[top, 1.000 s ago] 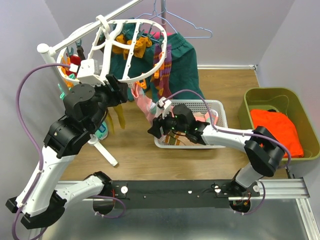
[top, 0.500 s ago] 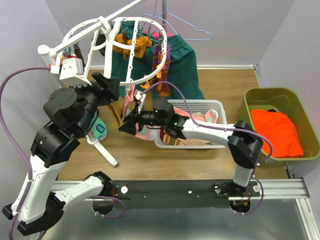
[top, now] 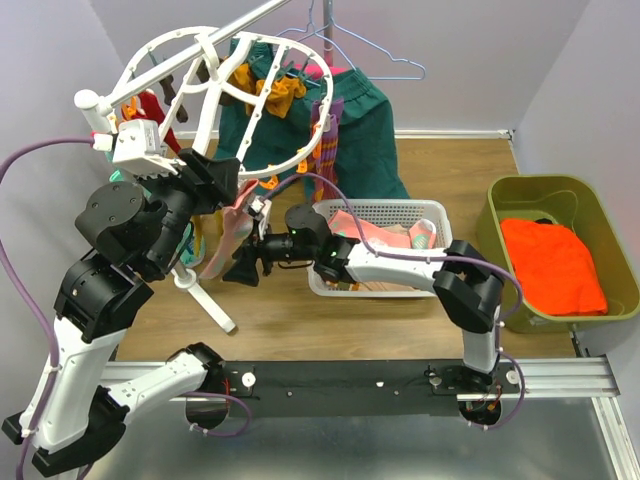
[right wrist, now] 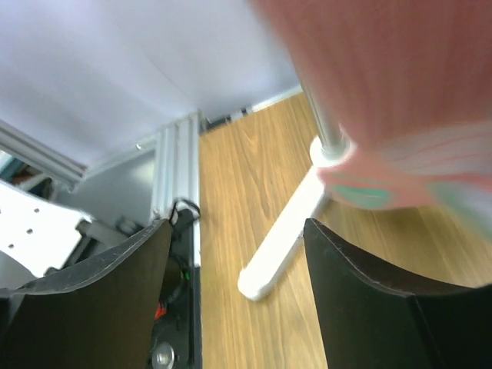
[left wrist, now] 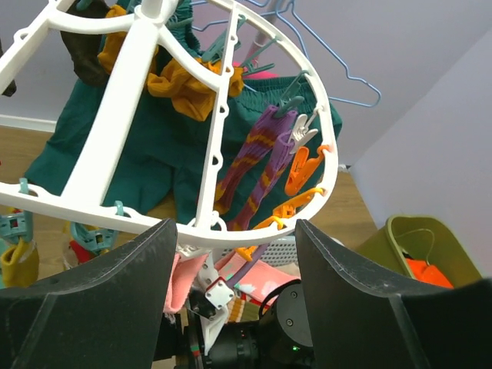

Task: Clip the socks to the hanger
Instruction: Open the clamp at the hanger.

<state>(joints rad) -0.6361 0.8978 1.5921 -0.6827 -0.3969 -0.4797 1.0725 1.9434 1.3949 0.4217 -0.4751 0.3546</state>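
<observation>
The hanger, a white oval lattice frame with orange and teal clips, hangs tilted at the upper left. It carries mustard socks, a purple striped sock and a red sock. My left gripper is open, and the hanger's near rim crosses between its wide jaws. A pink sock hangs just below that rim, and it also shows in the left wrist view. My right gripper is open beside and under it. In the right wrist view the right gripper holds nothing, with the blurred pink and teal sock above it.
A white mesh basket with more socks stands mid-table. A green bin with an orange cloth is at the right. A dark green garment and wire hangers hang at the back. The rack's white leg lies under the right gripper.
The right arm has swung left from the basket to under the hanger's near rim, the pink sock shifting left with it. The left arm has risen, and the hanger tilts up more.
</observation>
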